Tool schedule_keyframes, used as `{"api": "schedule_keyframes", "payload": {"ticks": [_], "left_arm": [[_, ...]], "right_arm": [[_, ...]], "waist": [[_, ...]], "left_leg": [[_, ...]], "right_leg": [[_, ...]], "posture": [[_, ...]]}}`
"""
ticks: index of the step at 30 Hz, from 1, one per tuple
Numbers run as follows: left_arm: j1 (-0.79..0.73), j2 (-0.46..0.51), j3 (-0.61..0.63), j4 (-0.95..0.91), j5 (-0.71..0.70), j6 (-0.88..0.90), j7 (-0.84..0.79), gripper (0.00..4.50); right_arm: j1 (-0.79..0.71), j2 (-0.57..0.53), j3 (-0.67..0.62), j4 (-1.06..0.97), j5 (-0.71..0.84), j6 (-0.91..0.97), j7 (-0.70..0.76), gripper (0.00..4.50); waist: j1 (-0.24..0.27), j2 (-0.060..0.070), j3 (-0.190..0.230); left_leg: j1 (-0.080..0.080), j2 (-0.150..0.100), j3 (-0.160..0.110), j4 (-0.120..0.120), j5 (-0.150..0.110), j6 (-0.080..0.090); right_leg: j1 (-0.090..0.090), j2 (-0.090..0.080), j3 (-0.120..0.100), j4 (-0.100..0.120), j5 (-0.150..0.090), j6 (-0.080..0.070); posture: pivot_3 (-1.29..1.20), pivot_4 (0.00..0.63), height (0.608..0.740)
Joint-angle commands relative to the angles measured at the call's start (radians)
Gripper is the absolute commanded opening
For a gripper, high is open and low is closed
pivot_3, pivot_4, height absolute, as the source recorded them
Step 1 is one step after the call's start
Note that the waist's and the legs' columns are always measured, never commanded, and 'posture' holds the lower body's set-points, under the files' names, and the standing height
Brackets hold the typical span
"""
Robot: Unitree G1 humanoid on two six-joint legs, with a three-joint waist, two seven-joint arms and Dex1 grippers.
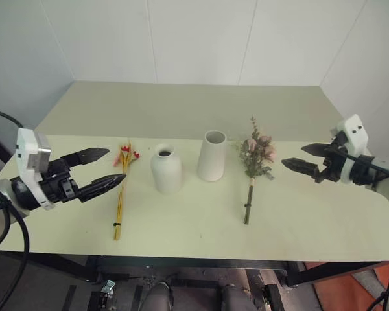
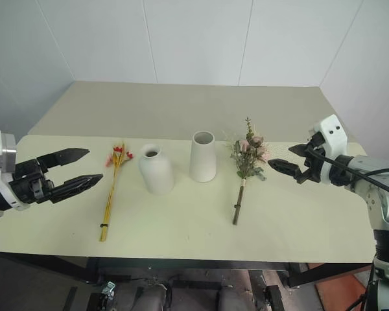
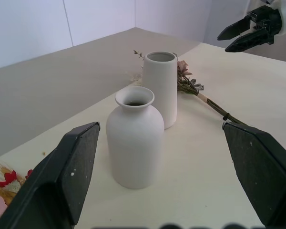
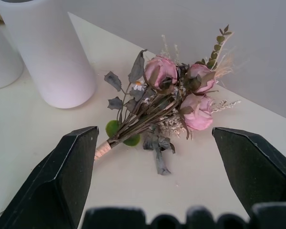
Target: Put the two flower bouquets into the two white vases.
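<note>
Hidden or cut off: in the left eye view the left arm runs off the left edge of the frame and the right arm off the right edge. In the left wrist view the red-flowered bundle appears only as a few blossoms cut by the lower left corner. In the right wrist view the taller vase is cropped by the top edge, and the stem end of the rose bouquet passes behind the near finger at lower left. Whether either vase holds anything cannot be told for certain; their mouths read dark and empty.

Edges and room: the pale counter (image 1: pixel 201 227) spans the middle of the left eye view, its near edge low in the frame, its far edge well behind the items, against the white wall. The items lie in a row across centre frame. Bare counter lies between each gripper and its nearest bouquet, and in front of the row.

Items: the thin yellow bundle with red flowers (image 1: pixel 121 197) lies flat at left centre, flowers toward the top. Just right of it stands the shorter narrow-necked vase (image 1: pixel 166 169), then the taller vase (image 1: pixel 212 156), close but apart. The rose bouquet (image 1: pixel 254 165) lies flat right of centre, blooms uppermost.

Grippers: the left gripper (image 1: pixel 106 168) hovers at left, wide apart, holding nothing, its lower finger near the yellow stalks. The right gripper (image 1: pixel 297 157) hovers at right, wide apart, empty, clear of the roses.
</note>
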Motion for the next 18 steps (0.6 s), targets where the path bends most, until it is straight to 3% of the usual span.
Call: {"api": "schedule_keyframes", "payload": {"ticks": [1, 8, 13, 18], "left_arm": [[-0.022, 0.024, 0.018, 0.009, -0.011, -0.003, -0.015, 4.49], [-0.031, 0.051, 0.021, 0.033, -0.006, -0.002, -0.049, 4.49], [-0.082, 0.074, -0.020, 0.066, 0.001, -0.013, -0.082, 4.49], [-0.164, 0.086, -0.076, 0.103, 0.006, -0.021, -0.128, 4.49]], "right_arm": [[-0.036, -0.005, 0.001, -0.004, -0.005, -0.013, 0.010, 4.50], [-0.061, 0.004, 0.026, -0.009, 0.003, 0.049, -0.004, 4.50], [-0.252, 0.060, 0.157, 0.057, -0.019, 0.461, -0.149, 4.50], [-0.492, 0.223, 0.278, 0.292, -0.084, 0.726, -0.265, 4.50]], "waist": [[0.000, 0.000, 0.000], [-0.001, 0.000, 0.000], [-0.006, 0.000, 0.000], [-0.020, 0.000, 0.000]], "left_leg": [[0.000, 0.000, 0.000, 0.000, 0.000, 0.000], [-0.001, 0.001, 0.001, 0.000, 0.000, 0.000], [-0.001, 0.002, 0.003, 0.000, 0.000, 0.000], [-0.006, 0.007, 0.005, -0.001, 0.000, 0.000]], "right_leg": [[0.000, 0.000, 0.000, 0.000, 0.000, 0.000], [-0.001, 0.000, 0.001, 0.000, 0.000, 0.000], [-0.003, 0.001, 0.001, 0.000, 0.001, -0.002], [-0.011, 0.006, 0.003, 0.001, 0.004, -0.005]], "posture": [[0.00, 0.150, 0.740], [0.00, 0.150, 0.740], [0.00, 0.150, 0.740], [0.00, 0.150, 0.740]]}}
